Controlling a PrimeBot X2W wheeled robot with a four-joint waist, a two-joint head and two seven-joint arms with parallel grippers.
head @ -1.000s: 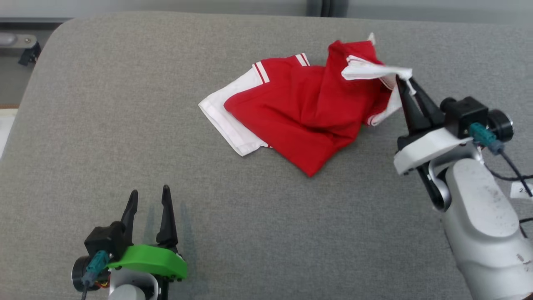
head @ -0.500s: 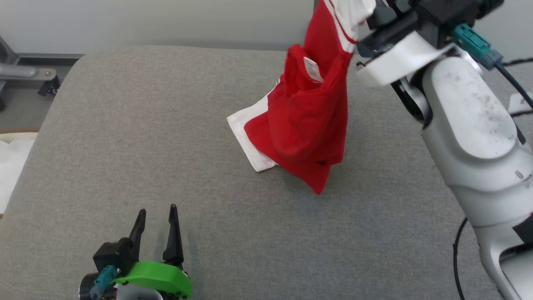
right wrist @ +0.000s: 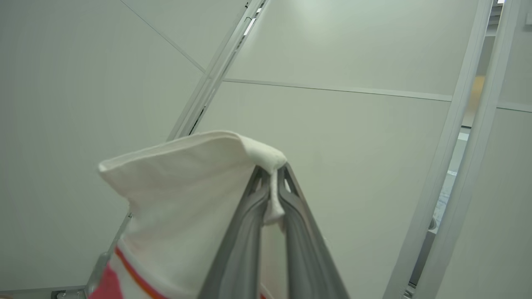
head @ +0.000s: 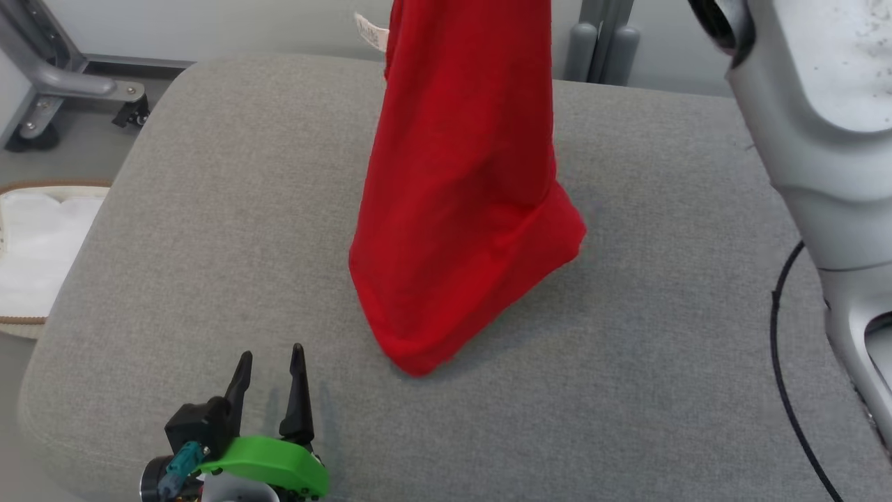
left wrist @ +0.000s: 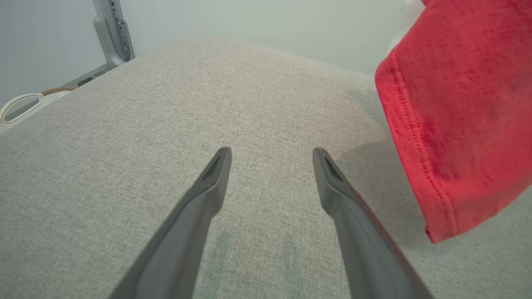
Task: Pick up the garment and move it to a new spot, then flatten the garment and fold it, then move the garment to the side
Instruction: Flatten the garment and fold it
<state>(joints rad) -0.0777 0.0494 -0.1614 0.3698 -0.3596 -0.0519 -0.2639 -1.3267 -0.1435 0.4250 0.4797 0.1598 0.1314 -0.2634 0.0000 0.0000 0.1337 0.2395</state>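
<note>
At the right gripper [right wrist: 272, 172]: pinched tight on a white edge of the garment [right wrist: 178, 187], a scrap of cloth poking out between the tips, raised high against a pale wall panel [right wrist: 332, 124]. Below the white part, a red-and-white stripe at the bottom of that wrist view.

From the head: red body [head: 460, 188] hanging down from past the top of the view, over the middle of the cushion [head: 209, 209], widest low down, lowest corner toward the front edge. Touching the cushion or just clear of it, impossible to tell. Small white label [head: 369, 31] at the upper left of the cloth. Pale right forearm [head: 815, 104] above the cushion's right edge, a black cable [head: 780, 335] below it.

At the left gripper [head: 270, 352]: spread wide, holding nothing, low over the front-left corner of the cushion, pointing toward the far edge. From its wrist, red hem [left wrist: 436, 166] just right of the fingers [left wrist: 353, 216], apart from them. Beyond the left edge, a white basket [head: 35, 258] and a grey metal frame [head: 63, 77].
</note>
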